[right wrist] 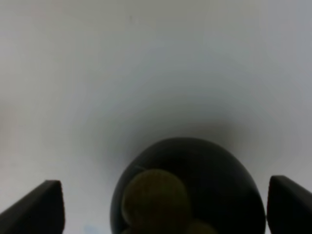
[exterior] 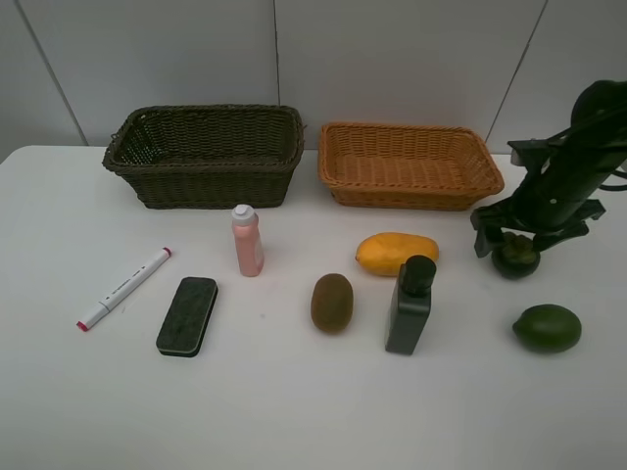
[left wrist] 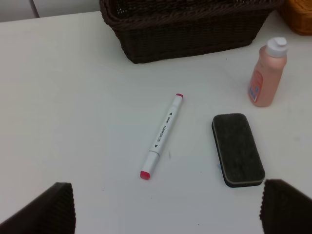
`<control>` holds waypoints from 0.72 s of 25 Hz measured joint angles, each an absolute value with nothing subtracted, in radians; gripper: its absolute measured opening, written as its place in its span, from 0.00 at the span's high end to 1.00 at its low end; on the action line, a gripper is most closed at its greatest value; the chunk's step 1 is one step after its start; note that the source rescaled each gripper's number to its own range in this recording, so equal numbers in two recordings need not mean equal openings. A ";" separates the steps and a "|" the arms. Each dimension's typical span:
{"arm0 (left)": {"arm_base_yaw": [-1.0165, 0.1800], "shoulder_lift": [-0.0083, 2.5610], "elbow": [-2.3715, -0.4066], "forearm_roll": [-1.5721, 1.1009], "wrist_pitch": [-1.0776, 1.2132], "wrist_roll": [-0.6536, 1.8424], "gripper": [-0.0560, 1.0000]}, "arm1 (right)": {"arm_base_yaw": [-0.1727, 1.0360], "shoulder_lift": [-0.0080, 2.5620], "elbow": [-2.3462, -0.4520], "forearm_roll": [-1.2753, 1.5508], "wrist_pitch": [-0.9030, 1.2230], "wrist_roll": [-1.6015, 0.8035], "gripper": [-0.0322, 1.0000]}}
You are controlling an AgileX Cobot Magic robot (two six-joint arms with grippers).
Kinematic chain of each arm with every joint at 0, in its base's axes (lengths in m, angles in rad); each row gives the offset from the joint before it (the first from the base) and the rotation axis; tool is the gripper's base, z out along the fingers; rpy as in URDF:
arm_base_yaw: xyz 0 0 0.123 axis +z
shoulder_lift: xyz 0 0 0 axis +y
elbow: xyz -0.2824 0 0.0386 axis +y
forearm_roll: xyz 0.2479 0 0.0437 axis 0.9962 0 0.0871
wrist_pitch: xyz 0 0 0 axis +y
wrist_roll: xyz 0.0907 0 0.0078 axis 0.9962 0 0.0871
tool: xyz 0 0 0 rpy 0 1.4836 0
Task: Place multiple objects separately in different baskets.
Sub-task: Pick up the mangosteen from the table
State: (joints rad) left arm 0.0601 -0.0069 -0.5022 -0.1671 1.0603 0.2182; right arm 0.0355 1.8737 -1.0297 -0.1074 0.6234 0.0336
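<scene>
– Mangosteen (right wrist: 204, 185) is filling the right wrist view: dark, round and glossy, with a dull olive-green cap showing on it.

– Where is it sitting?

– It is resting on the white table (exterior: 294, 421), far to the right, just in front of the right corner of the orange-tan basket (exterior: 411, 193). The right gripper (right wrist: 163, 207) is hanging directly over it with its jaws standing wide apart. One finger is showing on each side of the fruit, and neither is touching it.

– What is lying around it?

– A green lime (exterior: 547, 328) is lying near it, closer to the front. Further left a dark green bottle (exterior: 409, 305) is standing upright. A yellow mango (exterior: 396, 253) is lying just behind that bottle, and a brown kiwi (exterior: 332, 302) is sitting beside it. A pink bottle (exterior: 248, 241) with a white cap is standing in front of the dark olive-brown basket (exterior: 211, 181), which is sitting beside the orange-tan one at the back.

– And the far left?

– A black eraser (exterior: 187, 315) and a white marker (exterior: 124, 288) with red ends are lying flat there, the marker slanting. The left gripper (left wrist: 165, 209) is held back in front of them, jaws spread wide and clear of both.
</scene>
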 joint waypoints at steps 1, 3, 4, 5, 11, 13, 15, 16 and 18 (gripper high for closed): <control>0.060 -0.007 -0.502 -0.167 1.060 0.218 0.00 | 0.033 1.879 -1.030 -0.107 0.623 0.034 0.00; 0.060 -0.007 -0.502 -0.167 1.060 0.218 0.00 | 0.031 1.889 -1.030 -0.107 0.620 0.034 0.00; 0.060 -0.007 -0.502 -0.167 1.060 0.218 0.00 | 0.031 1.892 -1.030 -0.107 0.620 0.035 0.00; 0.060 -0.007 -0.502 -0.167 1.060 0.218 0.00 | 0.031 1.897 -1.030 -0.107 0.620 0.035 0.00; 0.060 -0.007 -0.502 -0.167 1.060 0.218 0.00 | 0.031 1.917 -1.030 -0.107 0.618 0.034 0.00; 0.060 -0.007 -0.502 -0.167 1.060 0.218 0.00 | 0.031 1.924 -1.030 -0.107 0.619 0.034 0.00; 0.060 -0.007 -0.502 -0.167 1.060 0.218 0.00 | 0.031 1.925 -1.030 -0.107 0.619 0.034 0.00; 0.060 -0.007 -0.502 -0.167 1.060 0.218 0.00 | 0.031 1.925 -1.030 -0.107 0.619 0.034 0.01; 0.060 -0.007 -0.502 -0.167 1.060 0.218 0.00 | 0.031 1.925 -1.031 -0.109 0.619 0.034 0.07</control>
